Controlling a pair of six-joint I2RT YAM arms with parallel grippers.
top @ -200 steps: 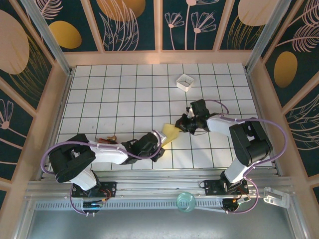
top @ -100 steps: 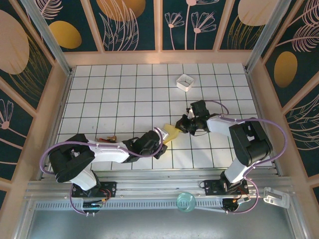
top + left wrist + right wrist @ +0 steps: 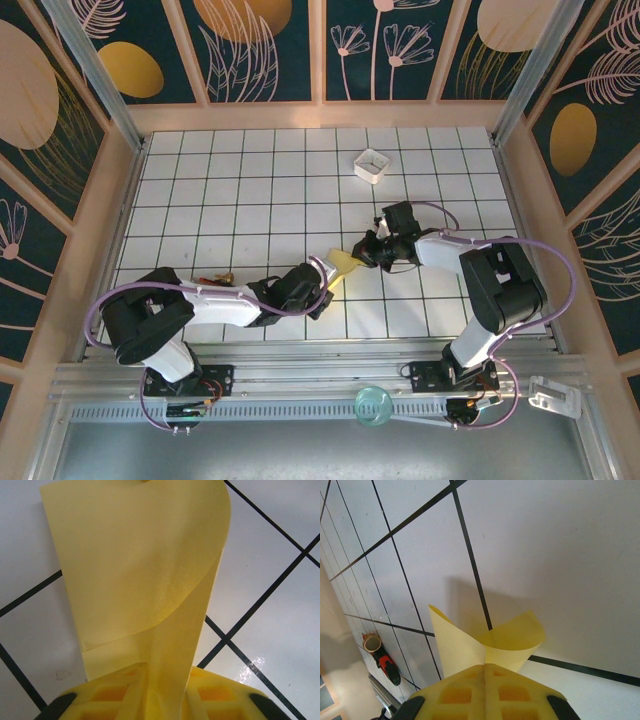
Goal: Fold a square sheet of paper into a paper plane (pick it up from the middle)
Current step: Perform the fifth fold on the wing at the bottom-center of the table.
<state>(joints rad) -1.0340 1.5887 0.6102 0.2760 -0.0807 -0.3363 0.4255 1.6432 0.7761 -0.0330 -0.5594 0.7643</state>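
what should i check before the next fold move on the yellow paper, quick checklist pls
1. Left gripper on the square sheet of paper: the paper runs up between its fingers. Ok.
2. Right gripper grip: shut on the opposite end of the paper. Ok.
3. Paper flat with a crisp crease: it bows into a loose curl between the two grippers. Not ok.
4. Edges lined up for the fold: the curl covers them. Cannot tell.
5. White box out of the way: it stands apart, toward the far side of the table. Ok.
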